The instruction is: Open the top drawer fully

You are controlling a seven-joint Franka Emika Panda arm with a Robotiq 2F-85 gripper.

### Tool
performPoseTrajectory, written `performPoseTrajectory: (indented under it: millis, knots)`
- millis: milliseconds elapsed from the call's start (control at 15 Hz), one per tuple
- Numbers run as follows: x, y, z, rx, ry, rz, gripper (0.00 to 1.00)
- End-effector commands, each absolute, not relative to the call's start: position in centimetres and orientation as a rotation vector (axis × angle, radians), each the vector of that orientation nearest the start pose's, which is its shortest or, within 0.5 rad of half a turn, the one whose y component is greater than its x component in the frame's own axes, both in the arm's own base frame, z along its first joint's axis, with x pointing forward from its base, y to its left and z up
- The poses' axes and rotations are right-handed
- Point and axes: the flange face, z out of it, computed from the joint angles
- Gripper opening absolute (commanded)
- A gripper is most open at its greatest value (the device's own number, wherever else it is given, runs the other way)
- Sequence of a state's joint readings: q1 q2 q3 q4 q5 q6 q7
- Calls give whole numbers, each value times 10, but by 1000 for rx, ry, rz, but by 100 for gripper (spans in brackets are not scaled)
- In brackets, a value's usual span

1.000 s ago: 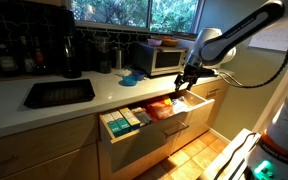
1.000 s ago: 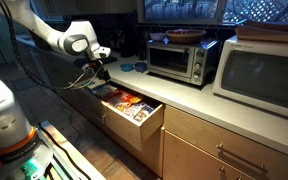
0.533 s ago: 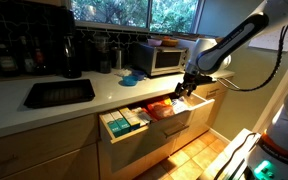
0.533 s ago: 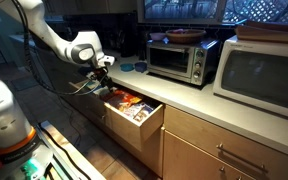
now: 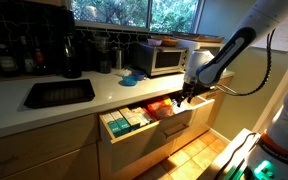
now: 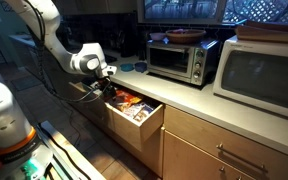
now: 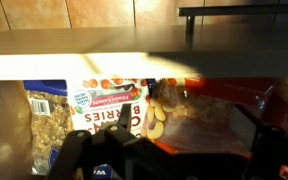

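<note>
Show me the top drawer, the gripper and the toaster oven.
top drawer (image 5: pixel 144 137): in an exterior view, on its pale front panel.
gripper (image 5: pixel 183 99): in an exterior view, midway between its fingertips.
toaster oven (image 6: pixel 174 62): in an exterior view, on its glass door.
</note>
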State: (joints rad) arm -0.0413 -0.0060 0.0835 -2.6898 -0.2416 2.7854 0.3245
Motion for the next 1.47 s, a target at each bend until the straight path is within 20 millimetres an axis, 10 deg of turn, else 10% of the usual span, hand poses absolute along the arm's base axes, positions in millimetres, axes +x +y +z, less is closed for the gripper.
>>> performPoseTrajectory:
  millis: [0, 1400]
  knots:
    - [423, 22, 222, -3241, 142, -160, 100]
    - [383, 0, 191, -3294, -212, 514, 100]
